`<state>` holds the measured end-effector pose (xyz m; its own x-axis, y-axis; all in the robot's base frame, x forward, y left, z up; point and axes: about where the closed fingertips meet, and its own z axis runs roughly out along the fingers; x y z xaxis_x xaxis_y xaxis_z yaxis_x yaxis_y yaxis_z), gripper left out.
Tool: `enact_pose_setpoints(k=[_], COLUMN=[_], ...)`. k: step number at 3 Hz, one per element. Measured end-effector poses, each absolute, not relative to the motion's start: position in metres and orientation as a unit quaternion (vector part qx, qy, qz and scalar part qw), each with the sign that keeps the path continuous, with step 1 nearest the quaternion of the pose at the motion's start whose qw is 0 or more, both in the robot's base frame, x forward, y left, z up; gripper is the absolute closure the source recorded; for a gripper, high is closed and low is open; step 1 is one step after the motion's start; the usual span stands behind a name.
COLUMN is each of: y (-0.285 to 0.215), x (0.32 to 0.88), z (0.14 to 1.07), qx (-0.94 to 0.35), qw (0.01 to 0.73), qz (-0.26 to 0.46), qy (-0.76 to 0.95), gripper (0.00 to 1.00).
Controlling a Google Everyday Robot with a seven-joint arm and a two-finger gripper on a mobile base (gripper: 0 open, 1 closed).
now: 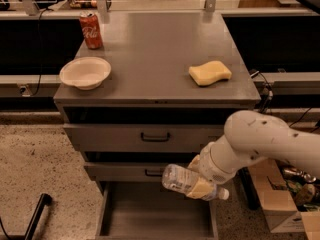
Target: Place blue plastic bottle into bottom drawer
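The blue plastic bottle (181, 180) is clear and ribbed with a white cap at its right end. It lies sideways in my gripper (198, 183), which is shut on it. The gripper holds the bottle in the air, in front of the middle drawer and above the right part of the bottom drawer (150, 215). The bottom drawer is pulled out and its grey tray shows a plain interior. My white arm (260, 144) reaches in from the right.
On the grey cabinet top (155, 54) stand a red soda can (91, 30), a white bowl (85, 72) and a yellow sponge (210, 73). The two upper drawers (150, 136) with black handles are shut. Cardboard boxes (285, 204) stand at the right on the floor.
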<state>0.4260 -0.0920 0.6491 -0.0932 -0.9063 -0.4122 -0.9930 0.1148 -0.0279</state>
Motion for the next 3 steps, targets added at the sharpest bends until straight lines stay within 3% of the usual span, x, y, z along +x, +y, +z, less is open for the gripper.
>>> enact_pose_setpoints(k=[1,3], y=[-0.092,-0.131], x=[0.437,0.438], z=[0.644,0.566], qx=[-0.643,-0.583], qw=[0.192,0.173], qz=[0.110,0.109], qy=[0.733,0.787], gripper=[1.00,1.00])
